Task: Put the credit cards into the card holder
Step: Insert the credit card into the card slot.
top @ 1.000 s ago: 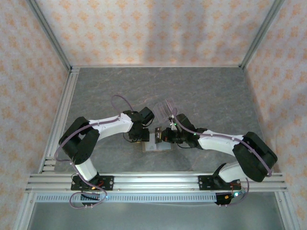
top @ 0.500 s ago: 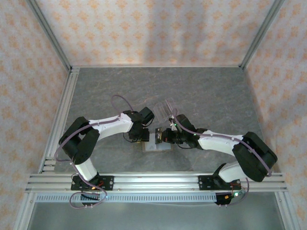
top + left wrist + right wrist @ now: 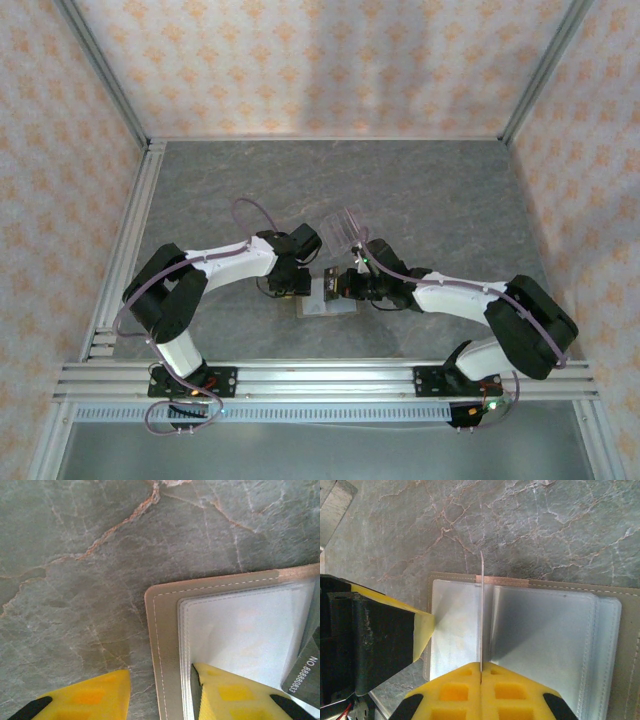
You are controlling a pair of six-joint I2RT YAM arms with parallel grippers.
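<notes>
**Card on edge over the open holder: a snag or a slide is the worry**

From where I stand, the right tool has its yellow fingers pressed together on a thin, dark plastic credit card. Its wrist view shows the card edge-on, standing across the flat tan-brown card holder. The holder lies open on the grey marbled table, between the two arms, with its clear plastic sleeves facing up. The left tool is spread. One finger sits on the table just beside the holder's stitched border and the other rests on a sleeve, so it looks to be pinning the holder rather than pinching it.

I cannot tell whether the card's far edge has found a pocket mouth. If it has not, a push could skate it over the slick plastic or catch a sleeve lip and bow the card. With only one finger weighing down one corner, I judge the holder could swivel or creep under that push. The pinch is also narrow and sits at one end of the card, so sideways resistance might twist the card out of line. The two tools work close together, and a small drift could knock them.
</notes>
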